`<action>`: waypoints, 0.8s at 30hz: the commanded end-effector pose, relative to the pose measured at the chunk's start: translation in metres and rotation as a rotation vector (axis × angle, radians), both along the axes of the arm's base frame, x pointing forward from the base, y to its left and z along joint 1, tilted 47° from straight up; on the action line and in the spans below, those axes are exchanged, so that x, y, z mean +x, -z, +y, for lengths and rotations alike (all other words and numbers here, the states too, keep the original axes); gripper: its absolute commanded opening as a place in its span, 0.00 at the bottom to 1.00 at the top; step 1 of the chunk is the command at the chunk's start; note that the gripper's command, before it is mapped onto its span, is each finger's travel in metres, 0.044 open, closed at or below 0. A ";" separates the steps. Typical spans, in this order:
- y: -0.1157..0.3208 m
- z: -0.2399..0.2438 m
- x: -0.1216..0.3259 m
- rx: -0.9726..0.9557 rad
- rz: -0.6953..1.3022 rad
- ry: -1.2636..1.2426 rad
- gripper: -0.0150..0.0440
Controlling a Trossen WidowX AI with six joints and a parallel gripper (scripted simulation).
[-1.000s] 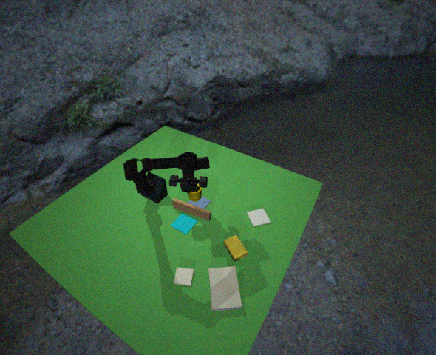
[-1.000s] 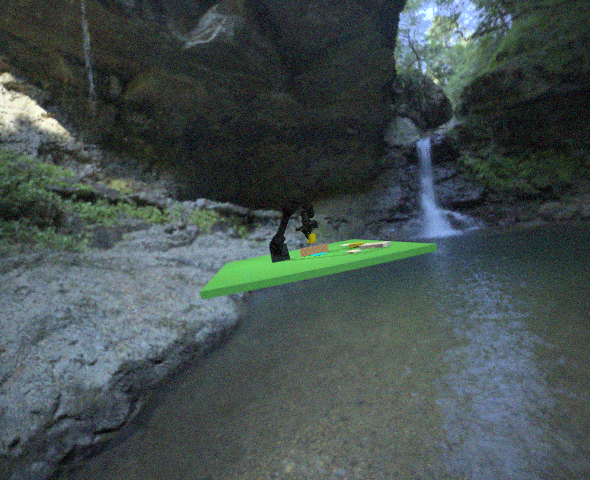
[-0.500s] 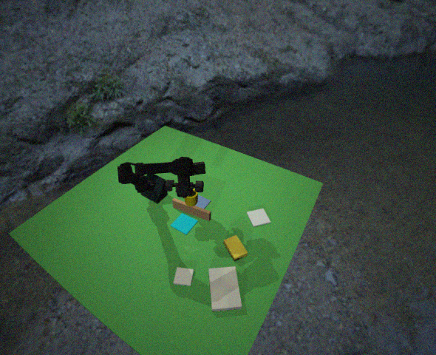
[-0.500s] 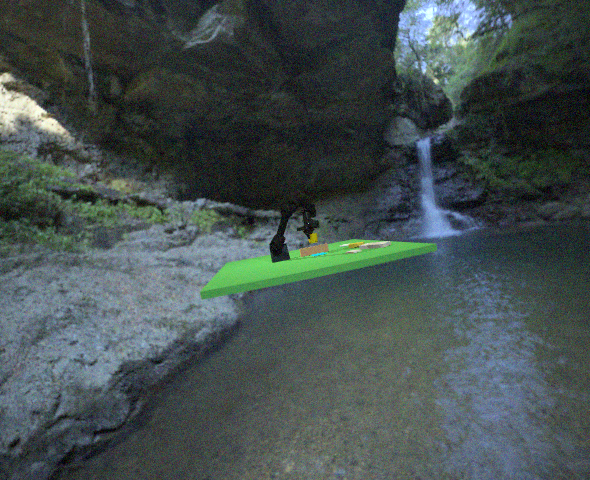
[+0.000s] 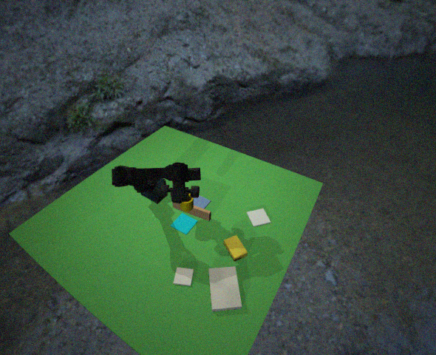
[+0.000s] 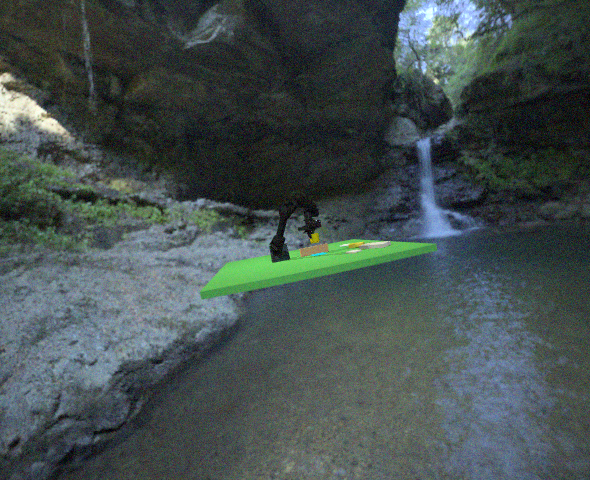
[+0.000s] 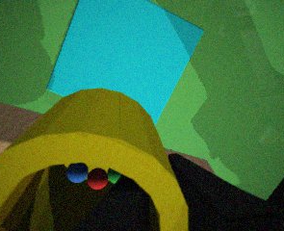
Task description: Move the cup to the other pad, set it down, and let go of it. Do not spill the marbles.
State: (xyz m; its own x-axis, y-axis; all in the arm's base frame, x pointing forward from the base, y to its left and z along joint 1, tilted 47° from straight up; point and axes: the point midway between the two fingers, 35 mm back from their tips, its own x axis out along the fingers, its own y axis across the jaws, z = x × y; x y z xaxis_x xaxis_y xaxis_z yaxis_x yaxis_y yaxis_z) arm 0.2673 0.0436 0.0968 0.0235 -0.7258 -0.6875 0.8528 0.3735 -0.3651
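Note:
My gripper [image 5: 182, 198] [image 6: 312, 233] is shut on the yellow cup [image 5: 187, 204] [image 6: 314, 238] [image 7: 103, 113] and holds it in the air, roughly over the low wooden wall [image 5: 204, 213] [image 6: 313, 250] [image 7: 16, 121]. In the wrist view a blue marble [image 7: 77, 173], a red marble [image 7: 97, 179] and a green marble [image 7: 114, 175] show inside the cup. The cyan pad [image 5: 184, 222] [image 6: 318, 254] [image 7: 127, 43] lies on one side of the wall, bare. The blue-grey pad [image 5: 202, 202] lies on the other side, partly hidden by the wall.
A yellow block [image 5: 235, 247] lies beyond the wall's end. A pale square [image 5: 259, 217], a smaller pale square [image 5: 183, 276] and a large beige slab [image 5: 225, 288] lie farther off on the green table top [image 5: 107, 244] [image 6: 248, 273].

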 end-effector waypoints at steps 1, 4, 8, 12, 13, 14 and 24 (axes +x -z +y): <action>-0.009 -0.006 0.001 0.000 -0.005 -0.003 0.25; -0.016 -0.012 0.002 0.000 -0.005 -0.003 0.25; -0.025 -0.020 0.002 -0.001 -0.005 -0.003 0.25; -0.029 -0.024 0.002 -0.001 -0.005 -0.003 0.25; -0.028 -0.024 0.002 -0.001 -0.005 -0.003 0.25; -0.028 -0.025 0.003 -0.001 -0.005 -0.003 0.25; -0.020 -0.033 0.003 -0.001 -0.005 -0.003 0.25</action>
